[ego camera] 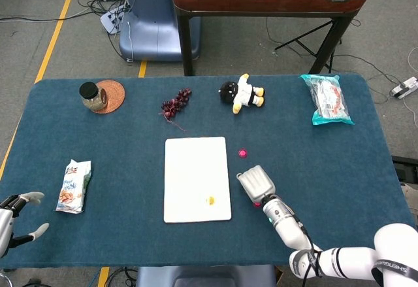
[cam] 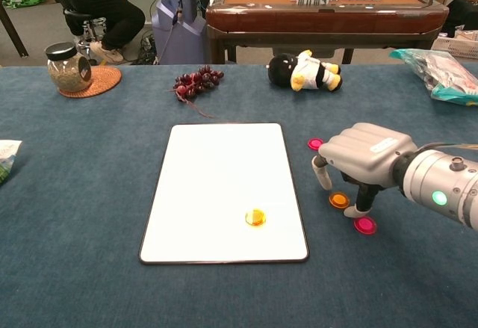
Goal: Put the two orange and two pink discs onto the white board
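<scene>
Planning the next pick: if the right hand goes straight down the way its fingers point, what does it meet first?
Probably the orange disc on the cloth, lying between the right hand's fingertips; the pink disc sits just nearer the camera. Depth is uncertain.

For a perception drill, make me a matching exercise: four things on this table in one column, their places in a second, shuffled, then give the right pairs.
Things:
1. orange disc
2. jar
3. grapes
4. plush toy

Places:
A. on the woven coaster
B. on the white board
C. on the cloth behind the board's right corner
D. on the cloth behind the board's left corner

Pairs: 1-B, 2-A, 3-D, 4-C
</scene>
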